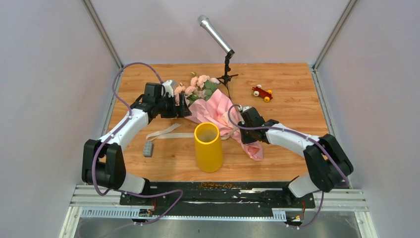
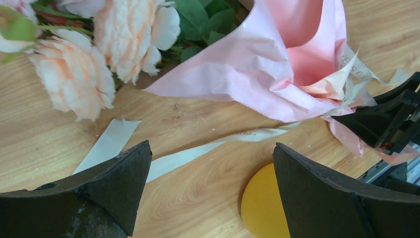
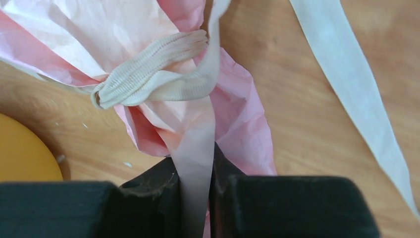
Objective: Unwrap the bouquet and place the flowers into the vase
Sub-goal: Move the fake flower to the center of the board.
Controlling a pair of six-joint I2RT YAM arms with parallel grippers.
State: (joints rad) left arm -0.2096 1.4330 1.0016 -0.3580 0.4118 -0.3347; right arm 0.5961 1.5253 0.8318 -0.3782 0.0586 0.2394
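R gripper (image 3: 195, 174) is pinching ribbon (image 3: 197, 141) tail, L gripper (image 2: 210, 154) hanging spread; bouquet (image 1: 214, 108) still knotted, nothing going in vase (image 1: 208, 148) yet.

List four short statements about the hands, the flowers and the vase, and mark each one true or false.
1. The right hand is shut on the ribbon. True.
2. The left hand grips a rose. False: it is open and holds nothing.
3. The yellow vase stands upright. True.
4. The flowers are in the vase. False: they lie on the table, their stems in the pink paper.
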